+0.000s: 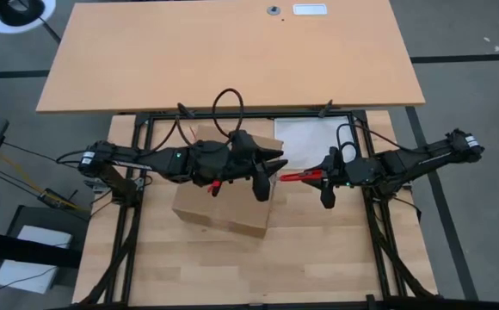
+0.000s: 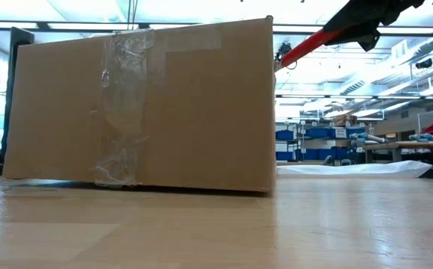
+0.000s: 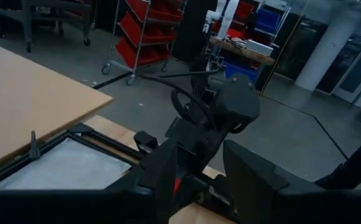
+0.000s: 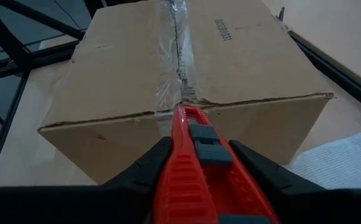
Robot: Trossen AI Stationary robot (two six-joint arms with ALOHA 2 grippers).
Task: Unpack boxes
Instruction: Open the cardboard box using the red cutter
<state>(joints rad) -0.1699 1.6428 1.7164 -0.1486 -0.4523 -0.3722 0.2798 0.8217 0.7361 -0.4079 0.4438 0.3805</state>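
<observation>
Pale wood surface (image 1: 335, 258) carries 1 taped box (image 1: 224, 211) near its middle. Right hand (image 1: 325, 176) grips a red box cutter (image 4: 193, 168), tip at the box's top seam. Left hand (image 1: 262, 168) hovers over the box; it is part open.

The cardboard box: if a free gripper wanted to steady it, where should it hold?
Probably from above, pressing on a top flap beside the taped seam of the cardboard box. It looks too wide to pinch, and the right gripper holds the box cutter at the seam's end.
</observation>
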